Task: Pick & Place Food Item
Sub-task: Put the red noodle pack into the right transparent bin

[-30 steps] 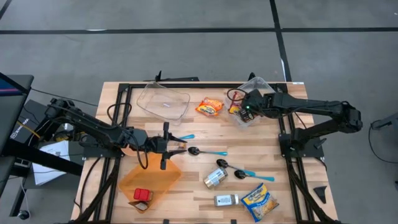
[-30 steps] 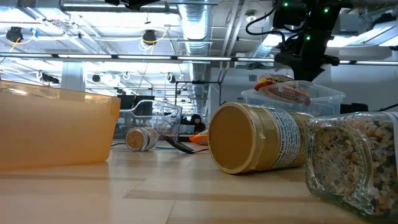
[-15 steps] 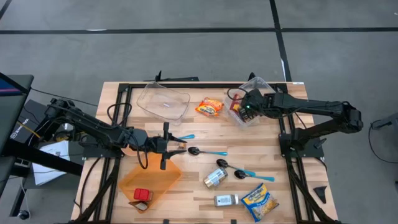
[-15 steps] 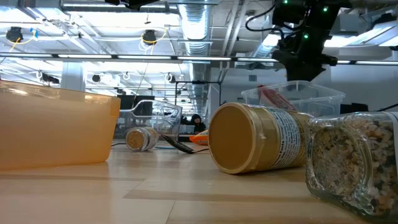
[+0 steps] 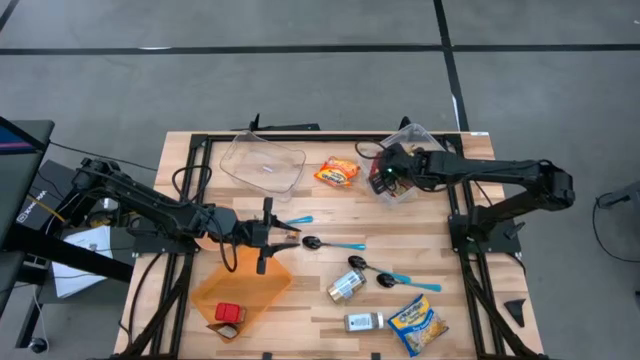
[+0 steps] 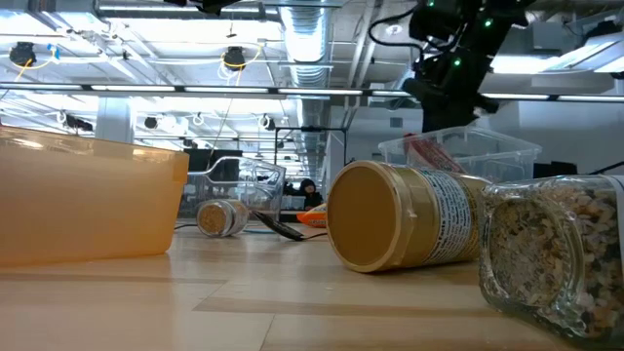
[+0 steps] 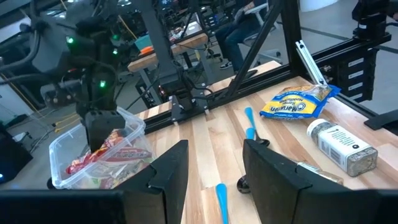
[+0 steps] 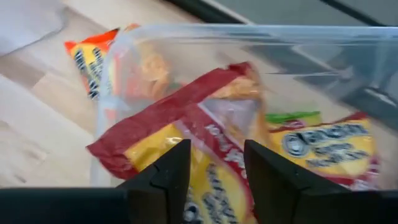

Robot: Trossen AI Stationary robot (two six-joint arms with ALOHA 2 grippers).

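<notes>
A clear plastic bin [image 5: 425, 132] stands at the table's far right. A red-and-yellow food packet [image 8: 186, 124] lies in it on other packets, its end showing over the rim [image 6: 429, 151]. My right gripper [image 5: 382, 180] hangs open just above the bin's left side, pointing steeply down, its fingers on either side of the packet and clear of it. Another orange packet [image 5: 338, 172] lies flat on the table left of the bin. My left gripper [image 5: 287, 235] hovers open and empty over the table's middle, pointing level toward the right.
A clear empty tub [image 5: 263, 163] stands at the far middle. An orange bin [image 5: 243, 290] holding a red item is at the near left. Two blue-handled spoons [image 5: 335, 243], a jar on its side [image 5: 346, 288], a spice jar [image 5: 364, 321] and a blue-yellow pack [image 5: 417, 323] lie at the near right.
My right gripper has let go of the red-and-yellow packet, which was held above the bin's rim and has dropped into the bin. The gripper has then shifted a little toward the table's left and now points less steeply down.
</notes>
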